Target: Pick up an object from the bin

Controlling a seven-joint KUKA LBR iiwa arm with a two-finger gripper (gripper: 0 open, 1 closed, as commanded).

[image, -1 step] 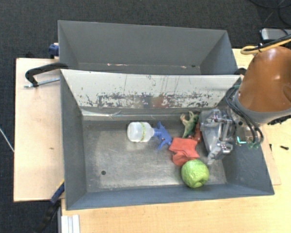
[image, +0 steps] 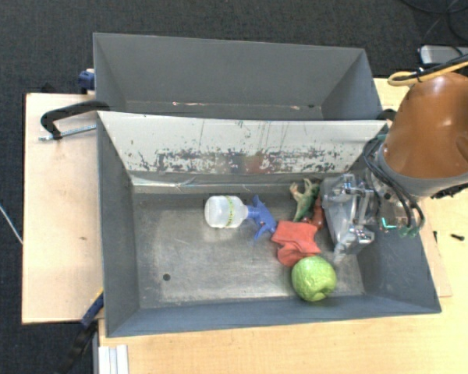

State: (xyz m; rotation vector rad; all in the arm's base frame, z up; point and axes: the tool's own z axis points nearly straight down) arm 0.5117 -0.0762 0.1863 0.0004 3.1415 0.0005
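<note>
My gripper [image: 342,249] hangs low at the right side of the bin, its metal fingers pointing down just right of a crumpled red piece [image: 296,240] and just above a green apple-like ball [image: 313,279]. Left of the gripper, toward the back wall, a green and tan curved thing [image: 303,196] is partly hidden. Nothing shows between the fingers, and the gap between them is too narrow to judge.
A small clear bottle with a blue spray head [image: 238,214] lies on its side in the middle of the bin. The left half of the floor is bare metal. The arm with its orange cover leans in over the right rim.
</note>
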